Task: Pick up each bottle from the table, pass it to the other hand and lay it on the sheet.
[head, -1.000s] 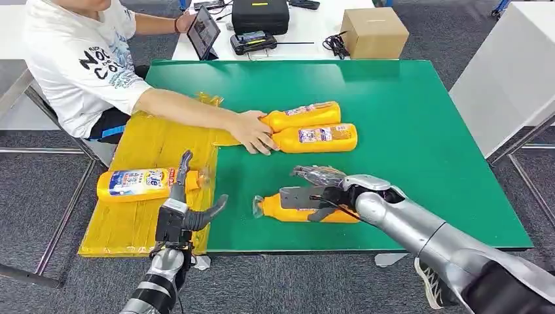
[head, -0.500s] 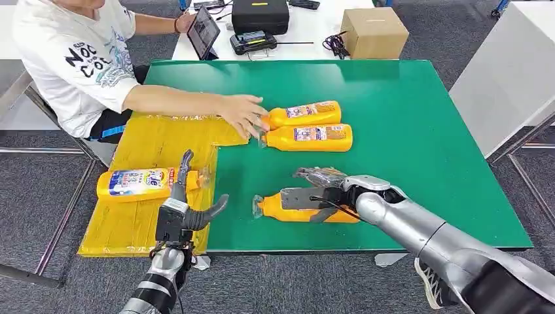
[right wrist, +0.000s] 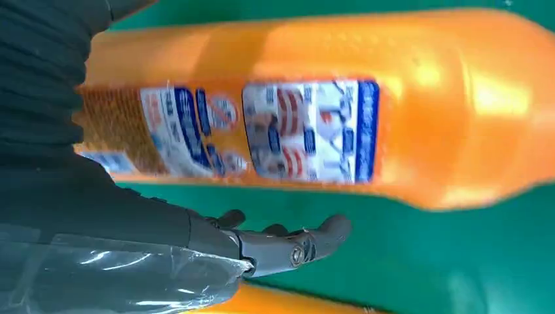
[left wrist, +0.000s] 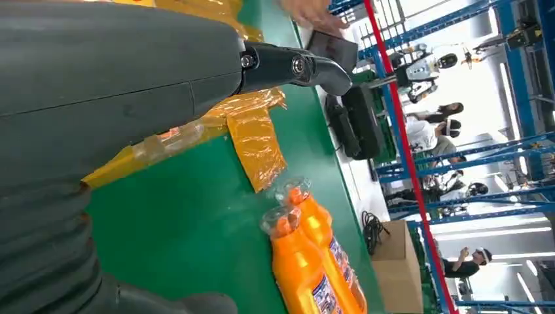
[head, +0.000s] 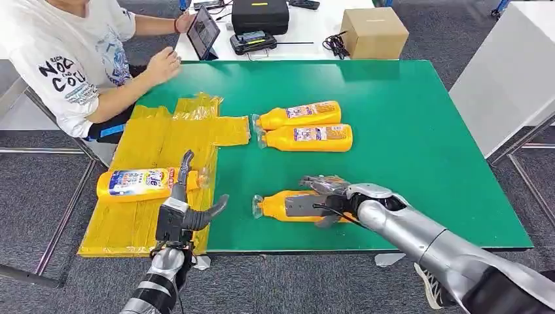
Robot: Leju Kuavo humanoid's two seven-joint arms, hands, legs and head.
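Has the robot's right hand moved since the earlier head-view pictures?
Yes. The right hand has dropped slightly toward the near edge of the green table, settling lower over the orange plastic bottle lying there.

Silver arms, dark fingers, grey ribbed wrist covers, a thin black cable along the right hand.

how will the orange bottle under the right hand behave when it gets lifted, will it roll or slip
The orange bottle lies on its side on the green table, so a nudge could probably roll it. Its glossy plastic, shining in the right wrist view, may be slippery. The right hand sits over the body, so the capped neck end could dip.
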